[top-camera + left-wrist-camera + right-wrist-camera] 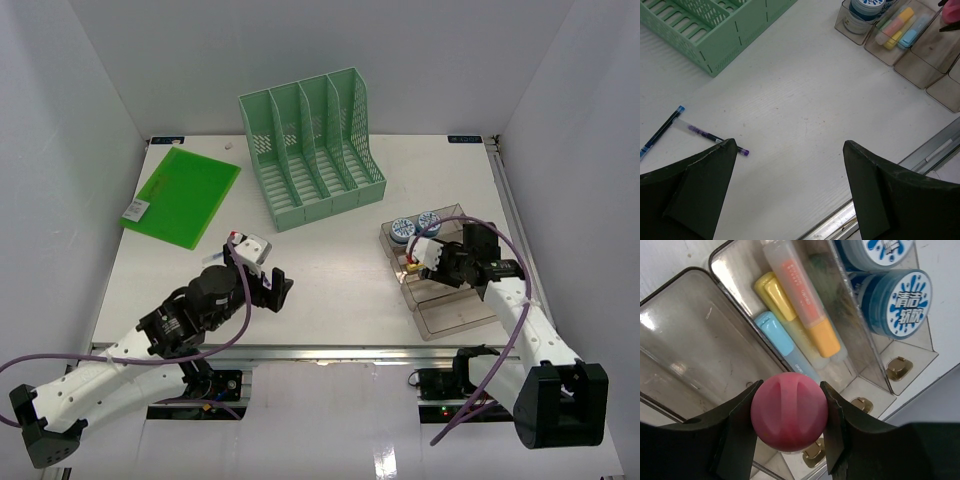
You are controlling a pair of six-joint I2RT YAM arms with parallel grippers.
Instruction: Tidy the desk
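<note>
Field notes, robot body only.
- left arm (100, 378): white shell links, with black ribbed motor housings at the joints. A black end block sits below the front rail (330, 351).
- purple cable (30, 361) trails off it.
- left claw (272, 290): matte black, with broad wedge fingers (695, 195) and pale worn edges.
- right arm (535, 335): same white shells, with a bulky black base block below the rail and its own purple cable.
- right claw (789, 390): black.
</note>
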